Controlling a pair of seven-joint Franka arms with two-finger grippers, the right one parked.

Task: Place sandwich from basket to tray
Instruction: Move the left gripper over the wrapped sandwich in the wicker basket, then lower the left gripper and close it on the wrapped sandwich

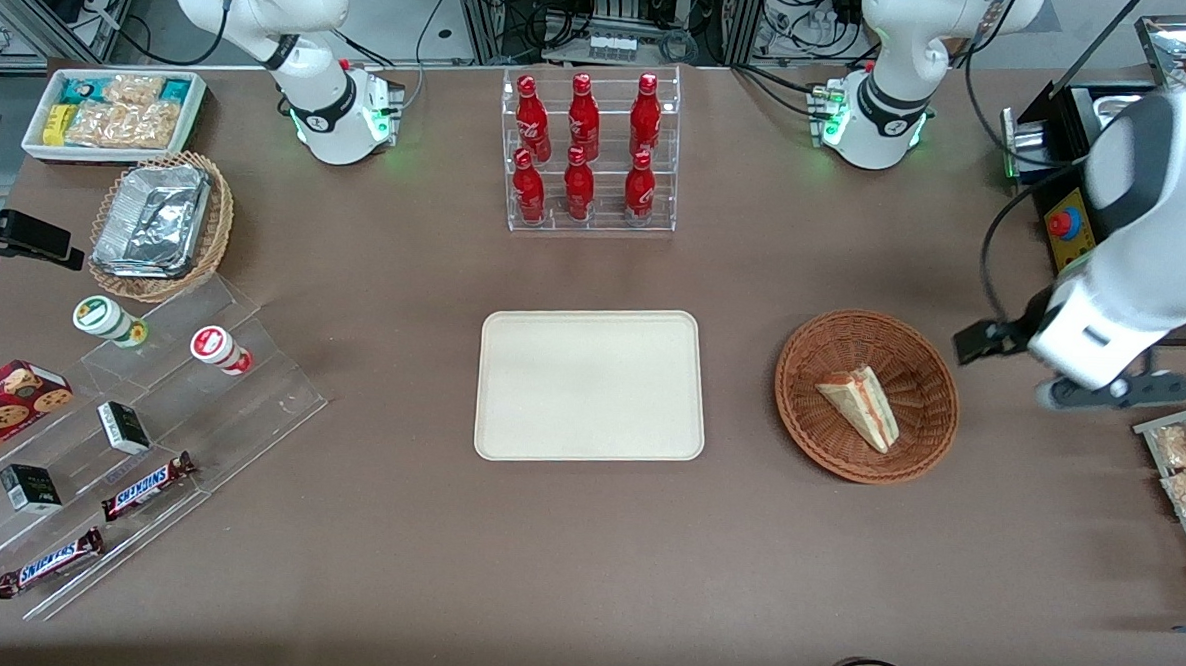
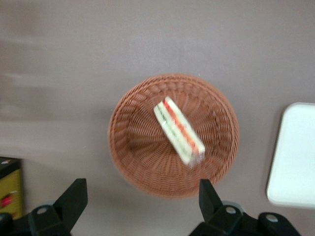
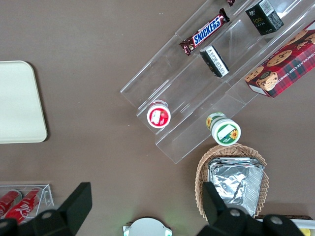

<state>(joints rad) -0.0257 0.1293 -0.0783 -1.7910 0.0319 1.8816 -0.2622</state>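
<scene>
- While my gripper (image 2: 140, 206) hung high over the table at the working arm's end, above the basket (image 1: 867, 395), my fingers (image 2: 73, 199) stood wide apart with nothing between them.
- The sandwich (image 1: 860, 405) lay on its side in the bowl of the basket, touching the weave, with its striped cut edge turned up and toward the tray (image 1: 591, 385).
- That tray sat flat on the table near the basket, toward the parked arm's end, with a strip of bare tabletop between the two.
- I judged the task barely begun: the sandwich was untouched and I had neither lined up nor come down.
- I took the wedge to be light and soft. The bread would dent under a hard squeeze, and the red and green filling could slide out if I pinched across the layers carelessly.
- My best hold looked to be across the two flat bread faces near the thick middle of the wedge, not at the thin pointed tip, which would likely fold.
- As it lay tilted against the sloping weave, I reckoned I would have to turn my wrist to match its long edge before closing.
- The basket rim (image 2: 174, 77) stood higher than the sandwich, so one finger could have caught the wicker on the way down.
</scene>
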